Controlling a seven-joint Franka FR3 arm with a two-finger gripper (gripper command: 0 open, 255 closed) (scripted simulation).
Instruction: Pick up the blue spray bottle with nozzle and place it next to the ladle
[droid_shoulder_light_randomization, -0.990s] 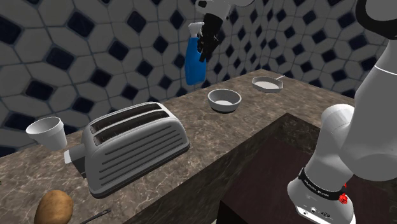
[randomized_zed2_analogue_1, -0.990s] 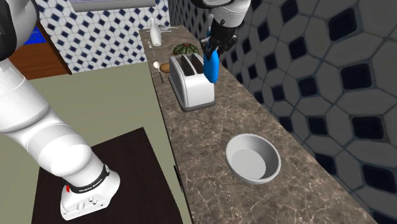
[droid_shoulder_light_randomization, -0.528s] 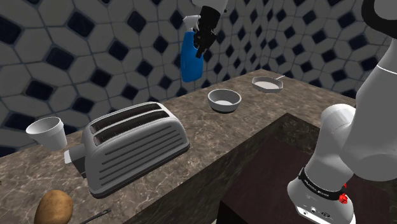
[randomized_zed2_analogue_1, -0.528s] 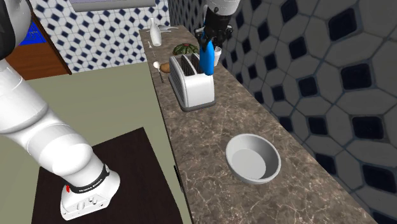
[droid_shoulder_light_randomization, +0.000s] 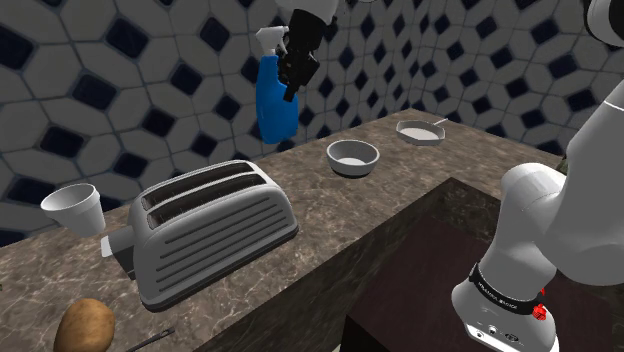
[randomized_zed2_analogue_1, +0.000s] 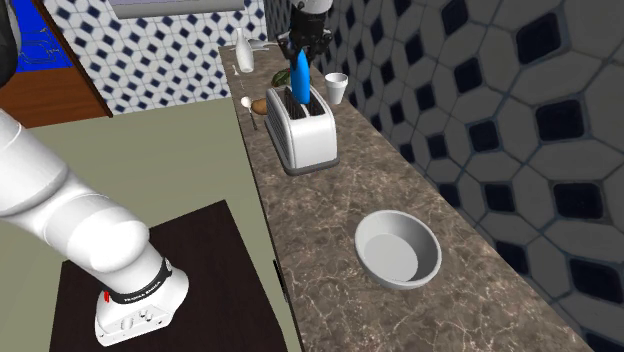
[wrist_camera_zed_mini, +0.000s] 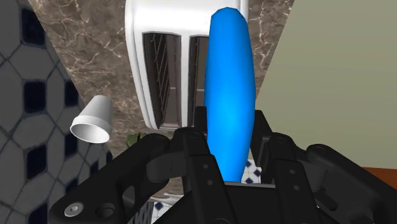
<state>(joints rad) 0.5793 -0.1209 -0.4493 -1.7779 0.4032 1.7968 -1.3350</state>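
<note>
1. Can make out white lettering on the black band (droid_shoulder_light_randomization: 505, 293) around the arm's lowest joint, but cannot read any of it.
2. See the gripper (droid_shoulder_light_randomization: 296, 60) clamped on the blue spray bottle (droid_shoulder_light_randomization: 272, 100), with one black finger pressed to each side near the top, just under the white nozzle (droid_shoulder_light_randomization: 270, 36). Judge the fingers no farther apart than the bottle is wide there.
3. Find the bottle hanging body-down in the air, well clear of the brown marbled counter (droid_shoulder_light_randomization: 330, 215), in front of the tiled wall in the shoulder view. Looking along the gripper in the wrist view, see the toaster's two slots straight beyond it.
4. Count on the counter one toaster (droid_shoulder_light_randomization: 210, 230), one white cup (droid_shoulder_light_randomization: 75, 208), one grey bowl (droid_shoulder_light_randomization: 353, 157), one small pan (droid_shoulder_light_randomization: 420, 130) and one potato (droid_shoulder_light_randomization: 85, 325).
5. Count one spray bottle, one gripper, and one white arm on a dark stand (droid_shoulder_light_randomization: 420, 260).
</note>
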